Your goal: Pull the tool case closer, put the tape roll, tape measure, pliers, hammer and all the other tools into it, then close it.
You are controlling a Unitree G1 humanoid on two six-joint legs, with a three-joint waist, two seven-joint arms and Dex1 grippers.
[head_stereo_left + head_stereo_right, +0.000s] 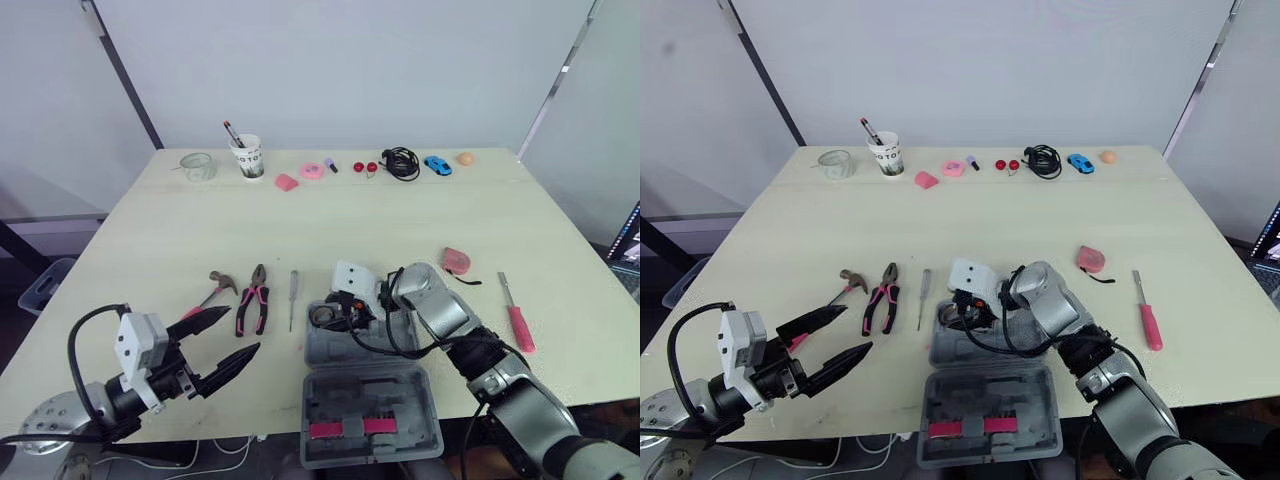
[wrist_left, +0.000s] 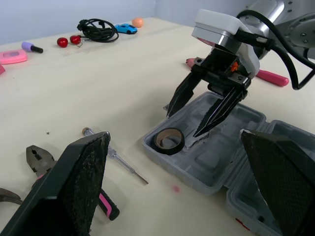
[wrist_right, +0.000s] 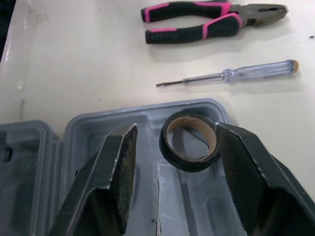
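Open tool case (image 1: 370, 400), tape roll (image 1: 322, 316) inside; pliers (image 1: 252, 300) nearby

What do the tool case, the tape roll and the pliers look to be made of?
Tool case: moulded grey plastic, matte, with shaped recesses.
Tape roll: black tape, likely vinyl, on a brown cardboard-looking core.
Pliers: dull grey metal head; pink and black handles, probably rubbery grips.

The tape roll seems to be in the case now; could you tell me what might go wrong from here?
The tape roll sits between the fingers of the half-open right gripper, so withdrawing could snag it back out. The tool case has its near half reaching the table edge; a push might tip it off.
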